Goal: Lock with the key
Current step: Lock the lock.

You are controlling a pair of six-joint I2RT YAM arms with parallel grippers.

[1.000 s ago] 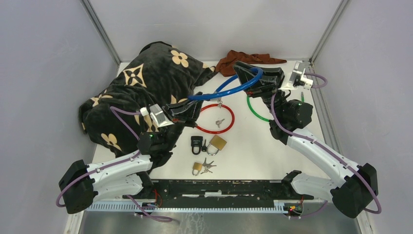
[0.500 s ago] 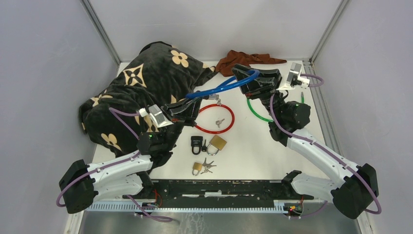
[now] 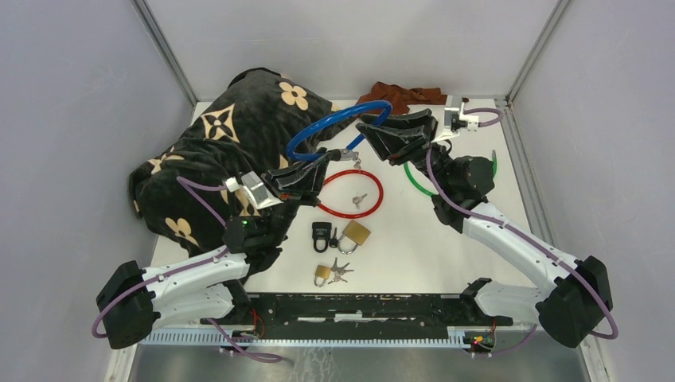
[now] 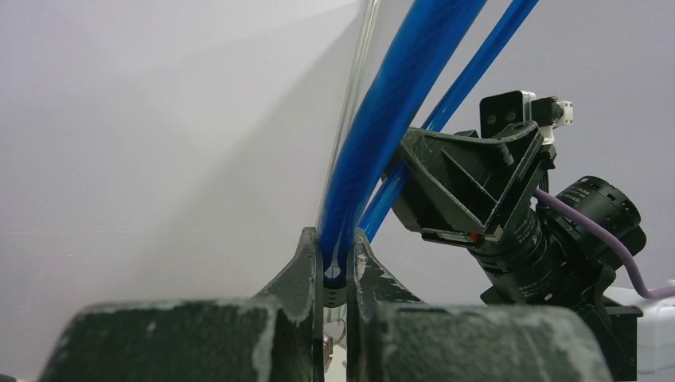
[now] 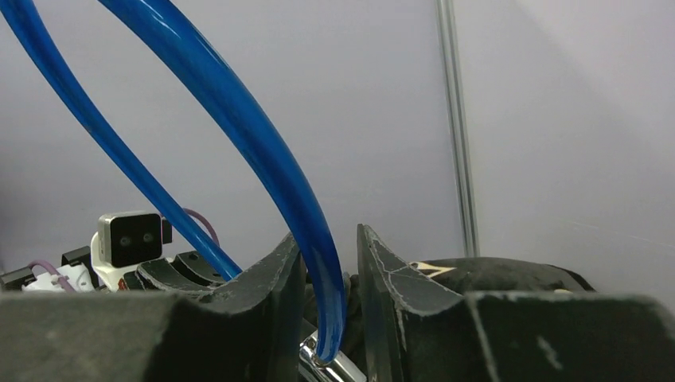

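A blue cable lock (image 3: 318,127) is held off the table between both grippers, its loop standing up. My left gripper (image 3: 322,163) is shut on one end of it; in the left wrist view the cable (image 4: 382,135) rises from between the jaws (image 4: 335,251). My right gripper (image 3: 362,137) is partly open round the cable's other end, just above its metal pin (image 5: 326,368); the cable (image 5: 239,135) lies against one finger with a thin gap to the other. A small key (image 3: 356,165) hangs below the lock.
A red cable loop (image 3: 350,193) with a key (image 3: 358,199) inside lies below the grippers. A green cable (image 3: 414,179) lies under the right arm. Nearer are a black padlock (image 3: 321,235), a brass padlock (image 3: 355,233) and a small padlock (image 3: 322,274) with keys. A flowered blanket (image 3: 231,135) fills the left; a brown cloth (image 3: 406,93) lies at the back.
My right gripper has swung left toward the left gripper with its end of the blue cable. The loop has folded from a flat stretch into an upright ring. The left arm has barely moved.
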